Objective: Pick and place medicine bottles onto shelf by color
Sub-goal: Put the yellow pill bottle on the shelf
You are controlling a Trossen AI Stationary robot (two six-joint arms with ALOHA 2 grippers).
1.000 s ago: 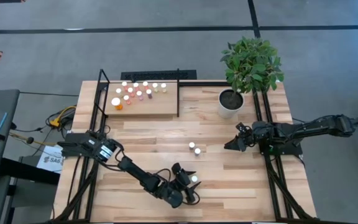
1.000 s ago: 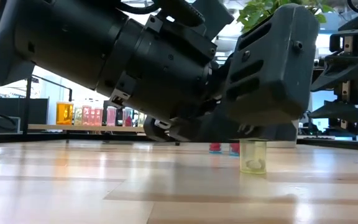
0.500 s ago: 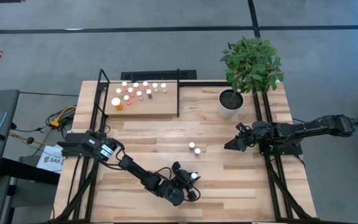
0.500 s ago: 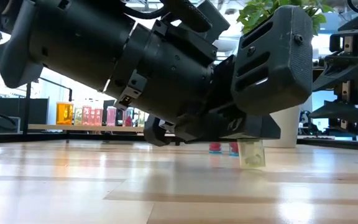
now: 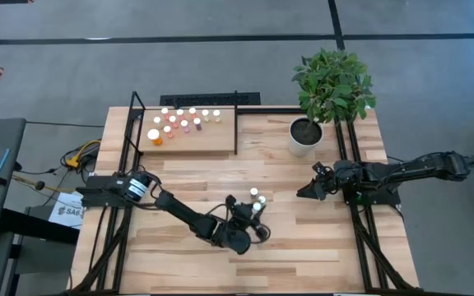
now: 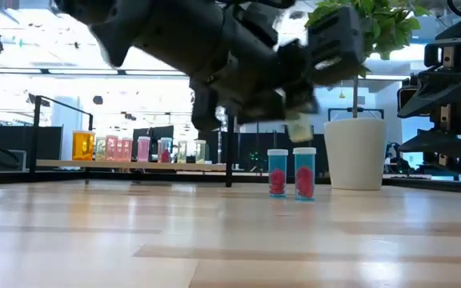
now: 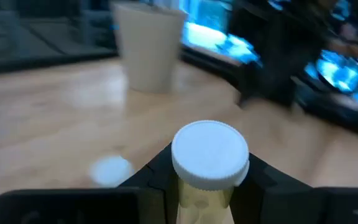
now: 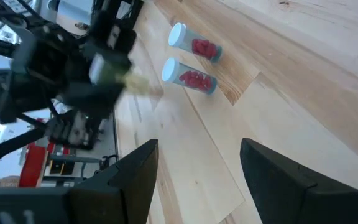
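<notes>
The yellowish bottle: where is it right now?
High view: held off the table in the left gripper, the yellowish bottle sits just in front of the two red-filled bottles.

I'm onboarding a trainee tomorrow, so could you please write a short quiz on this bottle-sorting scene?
1. True or false: the left gripper holds a white-capped yellowish bottle clear of the table.
2. How many red-filled bottles stand loose mid-table, off the shelf?
3. The right gripper is: A) gripping a bottle, B) open and holding nothing, C) over the shelf.

Key: 1 true; 2 two; 3 B.
</notes>
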